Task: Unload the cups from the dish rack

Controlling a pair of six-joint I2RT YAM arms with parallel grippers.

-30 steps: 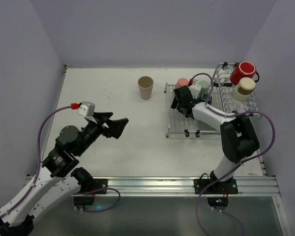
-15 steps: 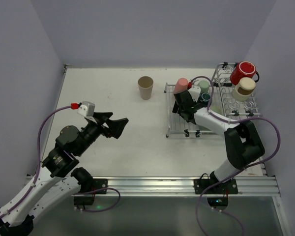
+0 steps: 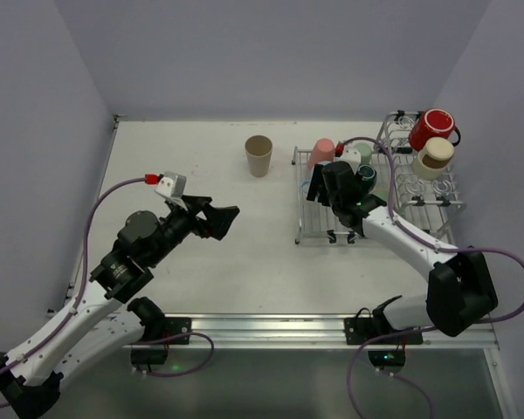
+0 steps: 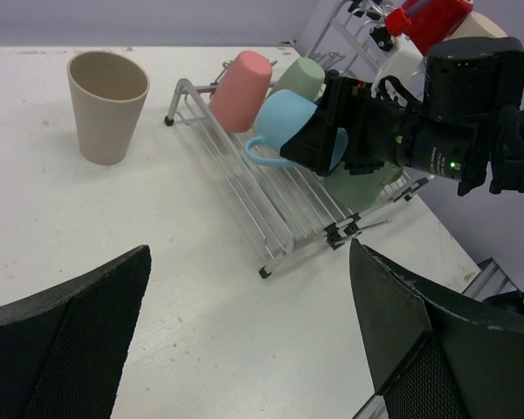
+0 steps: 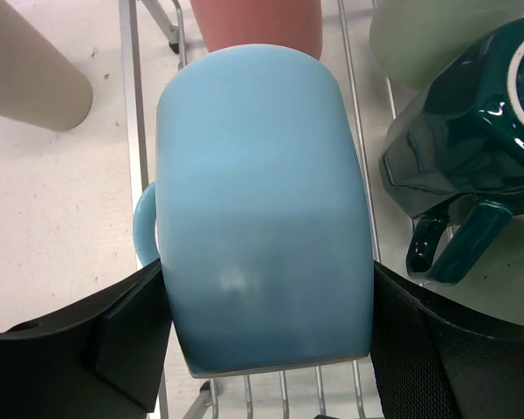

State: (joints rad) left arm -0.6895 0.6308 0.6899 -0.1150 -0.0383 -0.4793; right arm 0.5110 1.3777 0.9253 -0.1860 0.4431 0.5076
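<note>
no writing can be read (the cups point(image 4: 242, 83) are plain)

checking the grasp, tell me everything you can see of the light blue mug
The light blue mug looks plain, matte and ceramic, with one loop handle on its side. It lies tipped over above the dish rack wires, with the right gripper clamping both flanks near the rim. The pink cup sits just past its base; contact unclear.
</note>
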